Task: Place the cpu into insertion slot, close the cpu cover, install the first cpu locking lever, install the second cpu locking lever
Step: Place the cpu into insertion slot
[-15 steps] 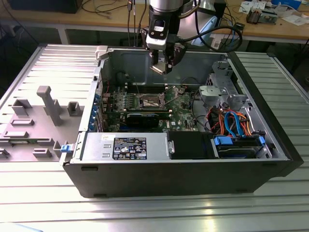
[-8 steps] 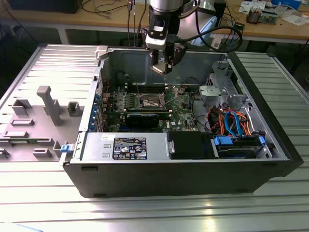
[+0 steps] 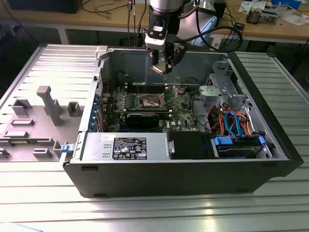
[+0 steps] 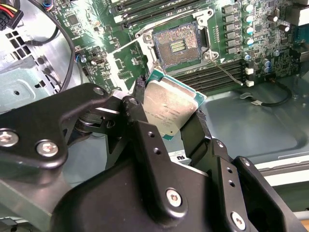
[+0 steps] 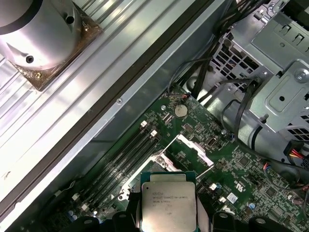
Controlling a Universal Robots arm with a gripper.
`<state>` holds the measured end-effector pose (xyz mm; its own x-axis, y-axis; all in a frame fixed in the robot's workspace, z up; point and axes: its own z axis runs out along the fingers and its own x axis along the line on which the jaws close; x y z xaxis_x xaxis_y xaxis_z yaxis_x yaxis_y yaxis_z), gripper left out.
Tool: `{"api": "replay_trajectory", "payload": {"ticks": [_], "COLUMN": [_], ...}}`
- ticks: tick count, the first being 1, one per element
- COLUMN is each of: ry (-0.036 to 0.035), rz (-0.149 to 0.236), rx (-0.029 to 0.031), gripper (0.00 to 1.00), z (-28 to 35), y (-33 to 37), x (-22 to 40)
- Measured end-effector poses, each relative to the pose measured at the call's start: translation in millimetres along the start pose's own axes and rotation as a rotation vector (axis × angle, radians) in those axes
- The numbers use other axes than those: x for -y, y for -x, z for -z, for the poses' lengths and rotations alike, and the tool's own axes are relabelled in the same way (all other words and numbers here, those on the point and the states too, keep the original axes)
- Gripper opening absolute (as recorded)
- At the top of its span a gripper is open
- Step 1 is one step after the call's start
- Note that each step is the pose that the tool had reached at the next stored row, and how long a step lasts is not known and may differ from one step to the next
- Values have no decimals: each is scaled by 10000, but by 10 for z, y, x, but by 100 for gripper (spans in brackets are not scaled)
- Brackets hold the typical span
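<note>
My gripper hangs above the open computer case, shut on the cpu, a flat square chip with a silvery-grey top. Black fingers press on two opposite edges of the chip, as both wrist views show. The insertion slot lies open and empty on the green motherboard, some way below the cpu. The cpu cover, a thin silvery frame, stands swung up beside the slot. A thin wire locking lever sticks out from a corner of the slot, unlatched.
The black case sits on a ribbed metal table. Inside it are a power supply, a drive cage with orange and blue cables, and memory slots beside the socket. A grey fixture block stands at the exterior view's left.
</note>
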<state>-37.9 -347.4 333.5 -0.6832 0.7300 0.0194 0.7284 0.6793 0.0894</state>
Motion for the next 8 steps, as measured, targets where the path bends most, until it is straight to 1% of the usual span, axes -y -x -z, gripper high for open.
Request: {"api": "replay_trajectory", "payload": {"ticks": [8], "ry": [2], "rz": [-121], "rx": [11], "gripper": [55], "z": [0], "y": [0], "x": [0]}}
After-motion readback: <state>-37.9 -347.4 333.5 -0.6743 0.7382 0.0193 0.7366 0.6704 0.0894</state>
